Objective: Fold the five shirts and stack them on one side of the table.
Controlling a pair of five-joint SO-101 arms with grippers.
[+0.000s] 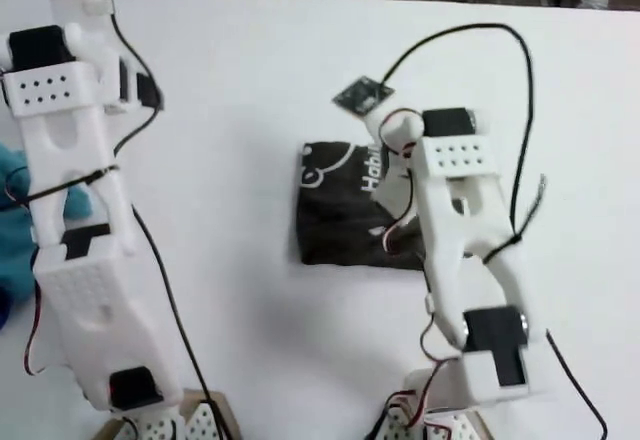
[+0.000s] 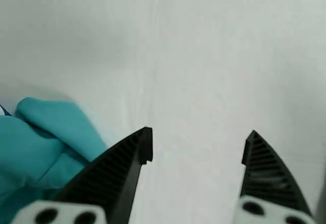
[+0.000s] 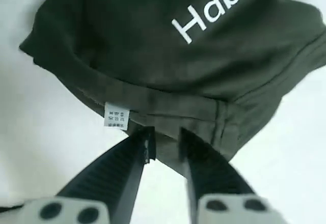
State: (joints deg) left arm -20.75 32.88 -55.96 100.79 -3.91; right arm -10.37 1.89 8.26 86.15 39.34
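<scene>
A dark shirt (image 1: pixel 340 210) with white lettering lies folded on the white table (image 1: pixel 240 60), near the middle. The right arm (image 1: pixel 460 190) hangs over its right side. In the right wrist view my right gripper (image 3: pixel 164 137) is slightly open over the dark shirt's (image 3: pixel 168 56) folded edge, beside a small white label (image 3: pixel 116 116). A teal shirt (image 1: pixel 12 225) lies crumpled at the table's left edge, partly hidden by the left arm (image 1: pixel 70 160). My left gripper (image 2: pixel 198 142) is open above bare table, with the teal shirt (image 2: pixel 46 137) just beside one finger.
A black cable (image 1: pixel 500 50) loops from the right arm over the table's far right part. Both arm bases stand at the near edge. Bare table stretches between the arms and along the far side.
</scene>
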